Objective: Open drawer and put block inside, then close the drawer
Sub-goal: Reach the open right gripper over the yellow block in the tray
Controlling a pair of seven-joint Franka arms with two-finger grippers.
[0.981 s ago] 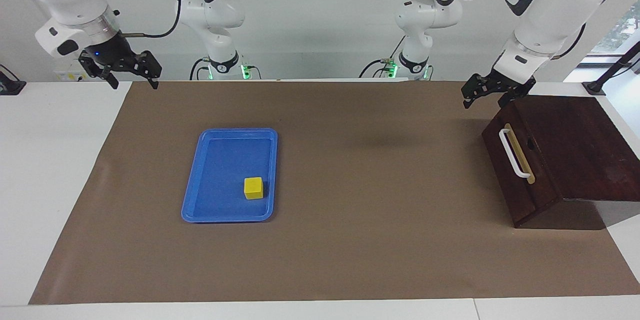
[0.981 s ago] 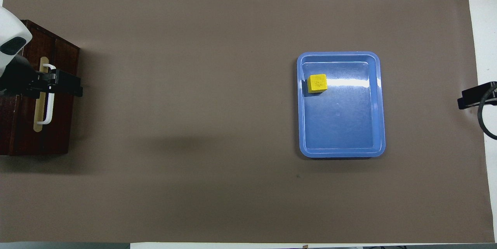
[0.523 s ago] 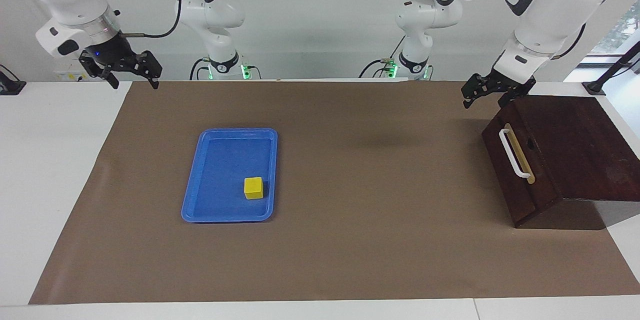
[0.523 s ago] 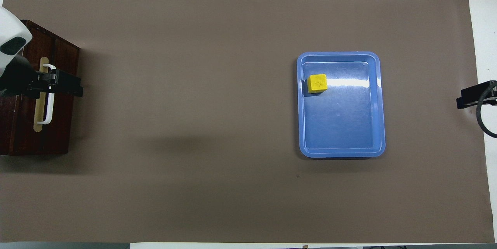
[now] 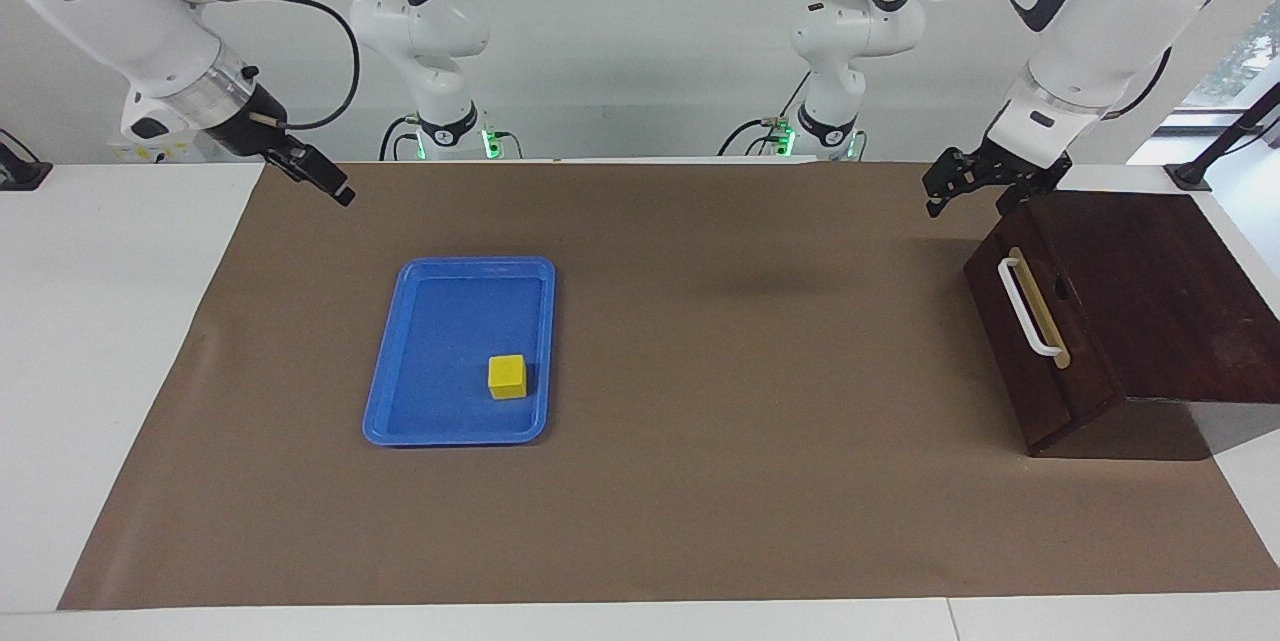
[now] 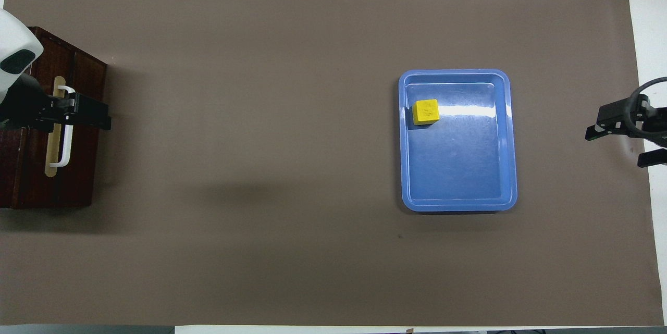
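Note:
The drawer (image 5: 1040, 341) is shut in its dark wooden box (image 5: 1160, 291) at the left arm's end of the table, its white handle (image 5: 1028, 308) facing the middle. It also shows in the overhead view (image 6: 78, 167). The yellow block (image 5: 507, 376) lies in the blue tray (image 5: 400, 391), in the part farther from the robots; it also shows in the overhead view (image 6: 425, 111). My left gripper (image 5: 967, 199) hangs open in the air over the drawer's front and covers part of the handle from above (image 6: 88, 115). My right gripper (image 5: 335, 189) is open and empty over the mat's edge (image 6: 617, 147).
A brown mat (image 5: 700, 481) covers most of the white table. The blue tray (image 6: 458, 203) lies toward the right arm's end. A wide stretch of bare mat lies between tray and drawer.
My right arm has turned its wrist and swung its gripper inward over the mat's edge, toward the tray. My left gripper, the block and the drawer have not moved.

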